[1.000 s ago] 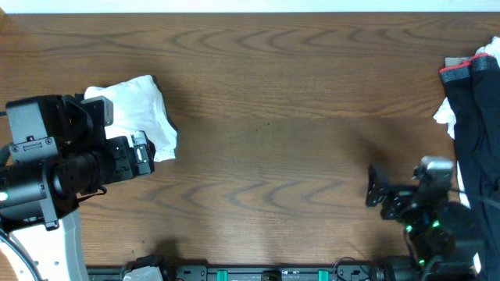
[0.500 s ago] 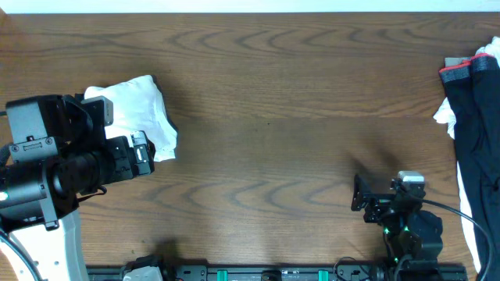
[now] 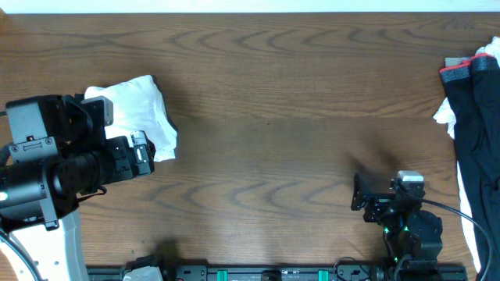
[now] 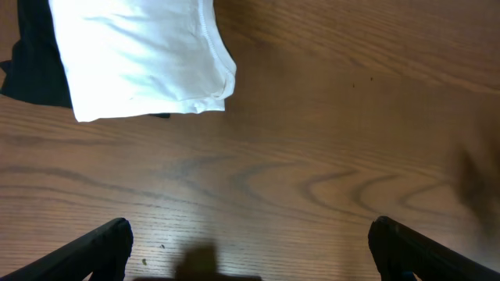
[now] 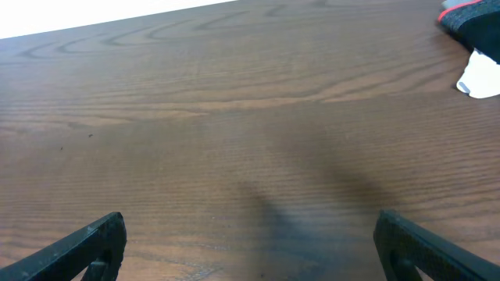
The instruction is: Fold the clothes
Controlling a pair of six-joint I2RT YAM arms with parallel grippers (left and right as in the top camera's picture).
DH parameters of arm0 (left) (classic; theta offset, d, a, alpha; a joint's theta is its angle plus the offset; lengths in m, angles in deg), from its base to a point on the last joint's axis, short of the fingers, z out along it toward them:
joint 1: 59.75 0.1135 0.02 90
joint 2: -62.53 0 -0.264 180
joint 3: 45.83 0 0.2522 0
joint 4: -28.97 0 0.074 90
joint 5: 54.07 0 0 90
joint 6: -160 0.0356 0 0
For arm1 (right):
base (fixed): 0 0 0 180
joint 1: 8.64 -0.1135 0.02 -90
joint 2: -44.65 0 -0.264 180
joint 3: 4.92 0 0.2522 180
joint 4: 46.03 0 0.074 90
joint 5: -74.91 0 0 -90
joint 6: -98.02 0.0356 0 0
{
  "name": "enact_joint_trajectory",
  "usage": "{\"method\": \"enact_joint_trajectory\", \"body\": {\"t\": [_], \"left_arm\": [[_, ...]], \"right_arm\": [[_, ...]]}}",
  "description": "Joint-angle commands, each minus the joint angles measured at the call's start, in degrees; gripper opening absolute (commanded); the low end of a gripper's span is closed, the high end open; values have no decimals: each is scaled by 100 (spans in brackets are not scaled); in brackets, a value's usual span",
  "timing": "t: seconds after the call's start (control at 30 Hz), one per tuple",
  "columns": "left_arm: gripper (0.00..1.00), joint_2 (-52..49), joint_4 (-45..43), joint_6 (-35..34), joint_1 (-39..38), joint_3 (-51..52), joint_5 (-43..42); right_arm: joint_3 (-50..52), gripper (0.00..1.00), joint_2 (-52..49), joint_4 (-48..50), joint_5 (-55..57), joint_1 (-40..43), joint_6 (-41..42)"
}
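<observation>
A folded white garment (image 3: pixel 141 109) lies at the table's left, and in the left wrist view this white garment (image 4: pixel 144 55) rests on a black one (image 4: pixel 31 70). My left gripper (image 3: pixel 143 156) hangs just in front of it, open, with only bare wood between its jaws (image 4: pixel 248 238). A pile of unfolded clothes (image 3: pixel 476 133), mostly black with a red waistband (image 3: pixel 457 72) and white pieces, sits at the right edge. My right gripper (image 3: pixel 359 193) is low near the front edge, left of the pile, open and empty (image 5: pixel 251 238). The pile's corner (image 5: pixel 469 19) shows far right in its wrist view.
The brown wooden table (image 3: pixel 273 117) stretches between the folded stack and the pile. The left arm's bulky body (image 3: pixel 47 168) covers the front left corner. A black rail (image 3: pixel 258 273) runs along the front edge.
The right arm drew back from the pile, moving left and toward the front edge, then stopped. The left arm and both clothes heaps stayed put.
</observation>
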State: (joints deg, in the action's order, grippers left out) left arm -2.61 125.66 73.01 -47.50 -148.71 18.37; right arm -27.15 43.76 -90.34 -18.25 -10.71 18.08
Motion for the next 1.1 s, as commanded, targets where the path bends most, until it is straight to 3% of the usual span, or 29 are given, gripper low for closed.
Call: {"method": "enact_joint_trajectory", "body": {"t": [0.0, 0.37, 0.6, 0.8, 1.07], "left_arm": [[98, 4, 17, 17, -11, -35, 70], [98, 11, 22, 17, -52, -35, 72], [98, 289, -44, 278, -153, -35, 1064], [98, 629, -133, 280, -734, 28, 1209], [98, 1600, -2721, 474, -1696, 1034, 1266]], "right_arm": [[26, 99, 50, 15, -26, 50, 59], [26, 99, 50, 15, -26, 50, 59], [26, 99, 50, 15, -26, 50, 59], [26, 99, 50, 15, -26, 50, 59], [26, 99, 50, 15, -26, 50, 59]]}}
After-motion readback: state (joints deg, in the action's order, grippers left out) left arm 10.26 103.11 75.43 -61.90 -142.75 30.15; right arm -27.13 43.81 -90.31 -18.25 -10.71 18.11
